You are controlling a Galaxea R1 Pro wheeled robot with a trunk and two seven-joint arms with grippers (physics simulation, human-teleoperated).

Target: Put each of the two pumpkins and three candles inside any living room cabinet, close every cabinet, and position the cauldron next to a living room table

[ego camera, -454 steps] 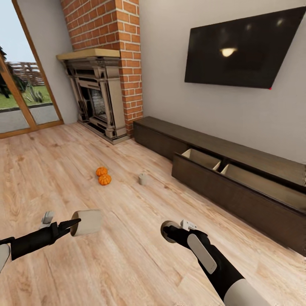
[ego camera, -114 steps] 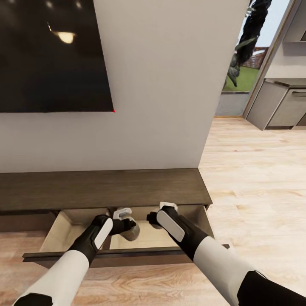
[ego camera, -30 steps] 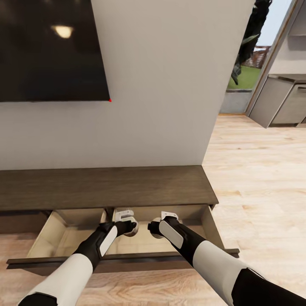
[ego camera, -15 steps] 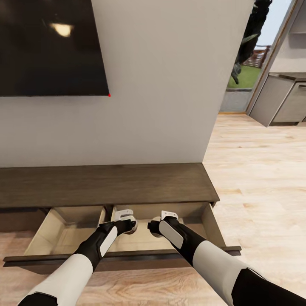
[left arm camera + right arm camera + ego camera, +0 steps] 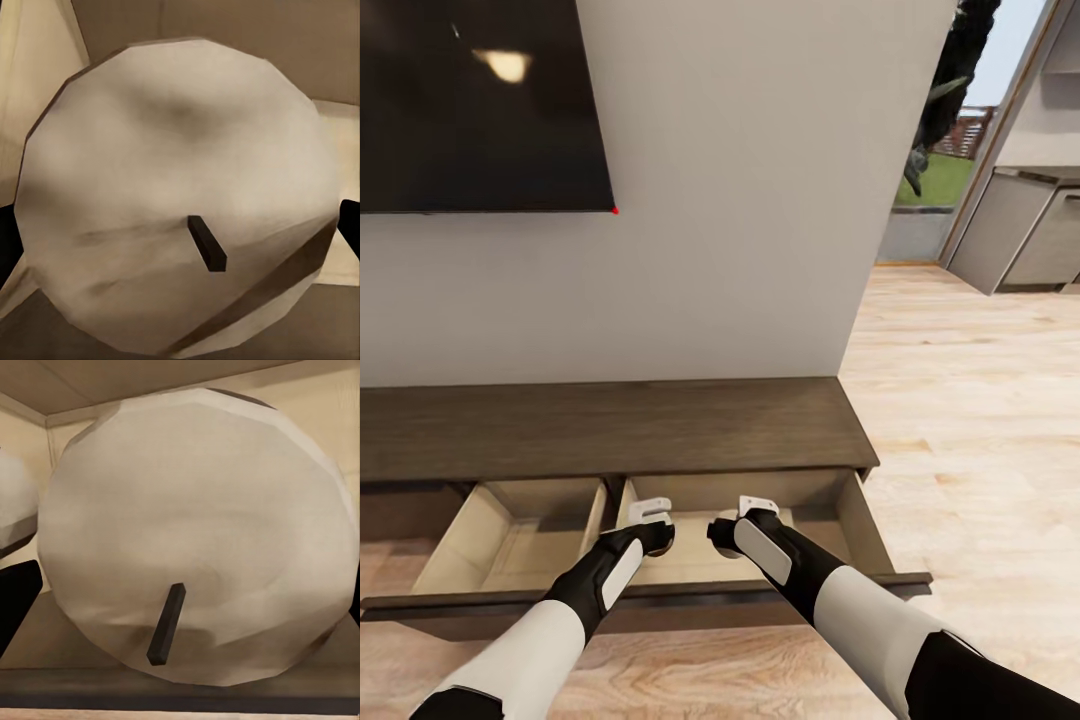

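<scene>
We see the cabinet (image 5: 610,425) on the wood floor (image 5: 980,400), its wide drawer (image 5: 650,595) pulled out, pale interior split in two compartments.

A pale candle (image 5: 199,547) is taking up most of the right wrist view, its round end facing the camera and a short dark wick (image 5: 166,624) sticking out from near the middle. It is sitting against the beige inside of the cabinet (image 5: 150,382), with a dark wood edge running below it. A second pale candle (image 5: 15,506) is peeking in at one side. A dark finger (image 5: 16,598) is showing beside the big candle.
</scene>
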